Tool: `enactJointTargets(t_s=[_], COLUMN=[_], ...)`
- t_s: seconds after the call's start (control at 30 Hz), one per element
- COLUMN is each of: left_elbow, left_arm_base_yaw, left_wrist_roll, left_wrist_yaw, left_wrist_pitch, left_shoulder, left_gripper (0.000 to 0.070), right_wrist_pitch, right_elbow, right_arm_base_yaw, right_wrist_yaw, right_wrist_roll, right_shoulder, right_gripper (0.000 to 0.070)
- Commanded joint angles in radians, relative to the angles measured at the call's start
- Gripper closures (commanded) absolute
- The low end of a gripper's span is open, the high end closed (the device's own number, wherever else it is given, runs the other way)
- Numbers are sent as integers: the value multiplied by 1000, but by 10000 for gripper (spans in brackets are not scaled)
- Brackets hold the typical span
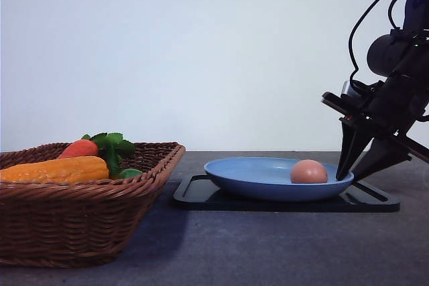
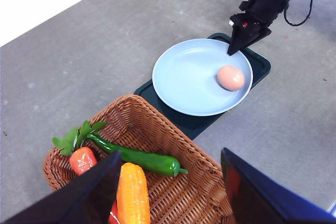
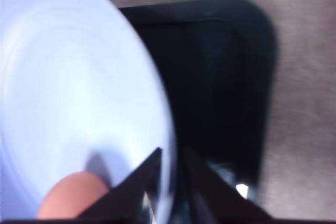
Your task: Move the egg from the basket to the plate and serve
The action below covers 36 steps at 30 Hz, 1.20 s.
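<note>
Resting in the plate [image 1: 255, 173], the egg [image 1: 309, 171] lies near its right rim; right gripper [image 1: 354, 177], fingers narrowly parted, straddles that rim; left gripper [image 2: 168, 187] spread above the basket [image 2: 178, 203].

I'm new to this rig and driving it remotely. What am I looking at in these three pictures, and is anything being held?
This is a two-armed table robot. The front view looks forward over the table. The other two come from cameras on each wrist.

On the grey table sits a wicker basket holding a carrot, corn and a green pepper. Beside it a blue plate rests on a black tray, with the egg lying free on the plate.

The right gripper has its jaws astride the plate's rim; whether they grip it is unclear. The left gripper hangs open above the basket, holding nothing.
</note>
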Motion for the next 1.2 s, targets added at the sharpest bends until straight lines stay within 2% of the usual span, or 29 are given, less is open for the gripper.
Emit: enactJointTargets(t_s=[0.0, 0.17, 0.4, 0.57, 0.7, 0.83, 0.87, 0.9, 1.0, 1.17], left_elbow=[19, 19, 19, 19, 19, 19, 19, 19, 15, -40], left_arm_base_yaw=[-8, -8, -8, -7, 12, 68, 86, 107, 180, 318], left_wrist_roll=[-15, -19, -19, -18, -17, -16, -13, -12, -13, -22], left_wrist_yaw=[-2, -2, -2, -2, -2, -2, -2, -2, -1, -1], left_wrist_pitch=[10, 11, 19, 62, 97, 108, 106, 102, 91, 116], left_shoulder=[6, 6, 6, 17, 45, 82, 90, 98, 112, 92], left_gripper=[309, 310, 310, 332, 433, 603, 666, 695, 700, 700], right_wrist_pitch=[2, 13, -33, -79, -107, -175, -196, -217, -267, -297], right_elbow=[22, 23, 67, 100, 101, 101, 101, 100, 100, 94], right_arm_base_yaw=[2, 0, -33, -54, -53, -12, 4, 23, 88, 229], right_wrist_yaw=[9, 6, -34, -33, -31, -12, -1, 16, 113, 369], right_wrist_roll=[-7, -9, -37, -62, -88, -152, -162, -171, -196, -218], right_shoulder=[15, 14, -13, -97, -207, -324, -350, -377, -455, -573], right_gripper=[545, 448, 444, 451, 537, 658, 685, 697, 700, 700])
